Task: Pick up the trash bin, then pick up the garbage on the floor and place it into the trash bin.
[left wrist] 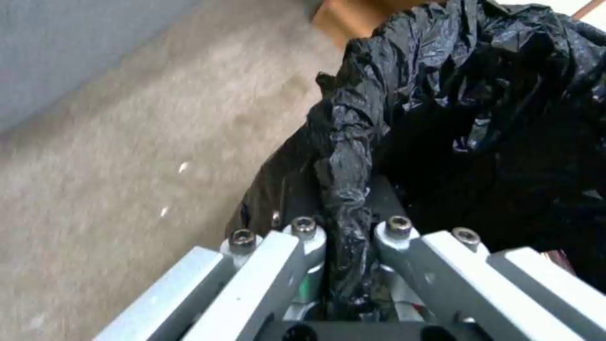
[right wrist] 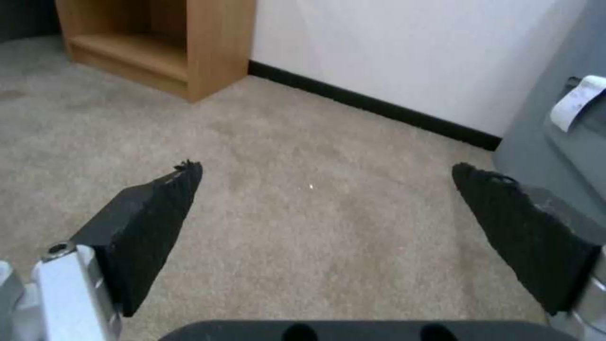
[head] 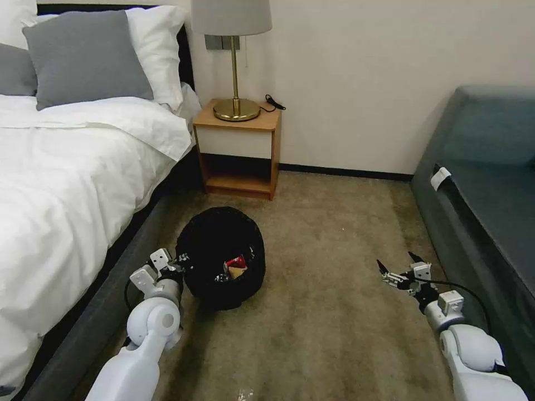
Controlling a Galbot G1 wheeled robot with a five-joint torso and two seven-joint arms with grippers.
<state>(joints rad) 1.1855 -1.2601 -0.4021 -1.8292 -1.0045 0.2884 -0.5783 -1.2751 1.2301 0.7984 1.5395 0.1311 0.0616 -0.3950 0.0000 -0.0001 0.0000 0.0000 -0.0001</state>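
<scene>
left gripper (left wrist: pixel 344 246) pinches trash bin (head: pixel 223 256) rim; hold tight, keep level. right gripper (right wrist: pixel 328 189) spread wide above carpet (head: pixel 334 312).

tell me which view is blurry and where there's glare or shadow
Left wrist view: carpet is smeared with blur, the black bag of the trash bin catches shiny highlights where the left gripper pinches it. Head view: bin interior is nearly black. Right wrist view: evenly lit, the open right gripper looks soft-edged up close.
</scene>
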